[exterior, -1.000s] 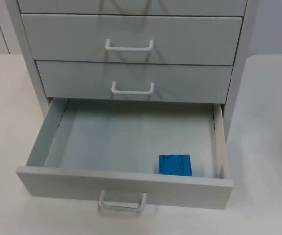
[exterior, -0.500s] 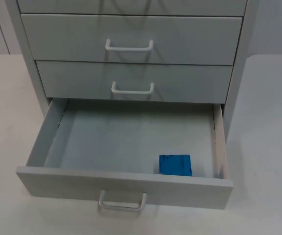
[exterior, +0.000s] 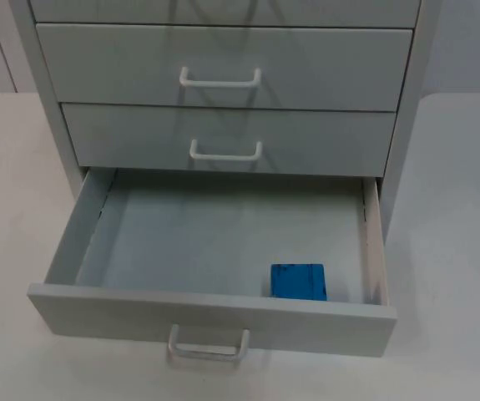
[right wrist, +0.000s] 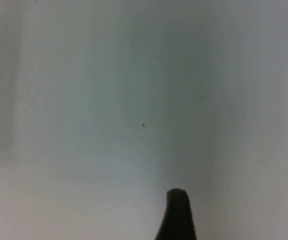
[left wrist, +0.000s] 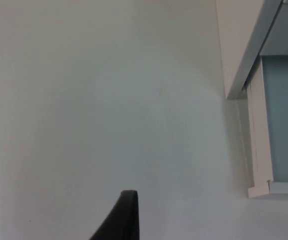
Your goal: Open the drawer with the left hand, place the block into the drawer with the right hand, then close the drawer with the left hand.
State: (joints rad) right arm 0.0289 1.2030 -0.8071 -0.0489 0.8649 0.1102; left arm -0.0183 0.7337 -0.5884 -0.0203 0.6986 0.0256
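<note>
White table | drawer open, block inside | unchanged, apparently

The bottom drawer stands pulled out at the centre of the frame, its inside open from above. A blue block lies in its lower right corner, just beside the front wall and near the right wall. The two closed drawers rise behind it. Bare counter lies to the left and right of the cabinet.
</note>
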